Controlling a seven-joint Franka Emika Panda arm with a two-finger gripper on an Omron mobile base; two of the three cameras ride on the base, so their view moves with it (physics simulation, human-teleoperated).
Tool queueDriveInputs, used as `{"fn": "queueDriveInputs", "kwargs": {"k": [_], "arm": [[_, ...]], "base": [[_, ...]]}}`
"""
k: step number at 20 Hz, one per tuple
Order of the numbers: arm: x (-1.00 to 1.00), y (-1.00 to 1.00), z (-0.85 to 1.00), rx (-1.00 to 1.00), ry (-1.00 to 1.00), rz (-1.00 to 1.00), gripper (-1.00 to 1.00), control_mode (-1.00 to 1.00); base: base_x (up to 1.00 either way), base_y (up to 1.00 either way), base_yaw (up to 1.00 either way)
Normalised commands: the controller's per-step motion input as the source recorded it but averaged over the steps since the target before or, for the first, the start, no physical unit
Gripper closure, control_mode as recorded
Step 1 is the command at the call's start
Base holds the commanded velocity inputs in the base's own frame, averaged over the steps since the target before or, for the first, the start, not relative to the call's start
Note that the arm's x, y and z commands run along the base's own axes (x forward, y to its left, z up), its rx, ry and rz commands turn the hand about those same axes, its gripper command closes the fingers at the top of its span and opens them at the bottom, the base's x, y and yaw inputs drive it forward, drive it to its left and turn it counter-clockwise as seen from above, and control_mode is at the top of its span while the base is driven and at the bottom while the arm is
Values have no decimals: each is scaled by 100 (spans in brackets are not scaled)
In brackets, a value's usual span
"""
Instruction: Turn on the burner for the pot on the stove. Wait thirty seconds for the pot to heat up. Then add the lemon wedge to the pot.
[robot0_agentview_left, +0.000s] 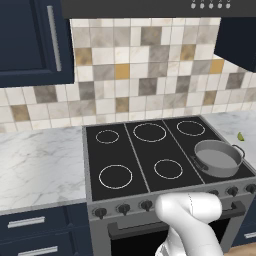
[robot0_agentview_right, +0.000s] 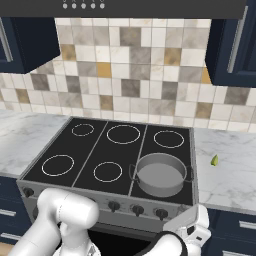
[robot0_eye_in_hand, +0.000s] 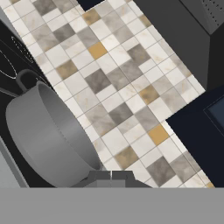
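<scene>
The pot (robot0_agentview_left: 218, 158) sits on the front right part of the stove (robot0_agentview_left: 150, 155), at the right edge of the left base view and lower centre-right of the right base view, and it covers its burner ring completely, so that ring can't be made out at all. The other five rings are bare thin white circles. In the hand view the whole scene is rolled over, with the pot at the lower left, one loop handle up top, and its bottom edge cut off by the frame. The lemon wedge (robot0_agentview_right: 214, 160) is a tiny yellow-green speck on the marble counter (robot0_agentview_right: 230, 170) to the right of the stove, well apart from the pot; in the left base view it's at the far right edge and pretty hard to pick out. The knobs (robot0_agentview_right: 138, 210) run along the stove's front, but the arm (robot0_agentview_left: 192, 220) blocks a few of them low in both base views. The gripper (robot0_eye_in_hand: 109, 178) is a grey shape at the bottom of the hand view, with the two fingertips close side by side, so it looks closed up or nearly so. Nothing is visibly between the fingers.
</scene>
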Motion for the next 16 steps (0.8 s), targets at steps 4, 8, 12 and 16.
{"fn": "queueDriveInputs", "kwargs": {"k": [4, 8, 12, 16], "arm": [[0, 0, 0, 0, 0, 0, 100, -100], [0, 0, 0, 0, 0, 0, 100, -100], [0, 0, 0, 0, 0, 0, 100, -100], [0, 0, 0, 0, 0, 0, 100, -100]], "base": [[0, 0, 0], [0, 0, 0], [0, 0, 0], [0, 0, 0]]}}
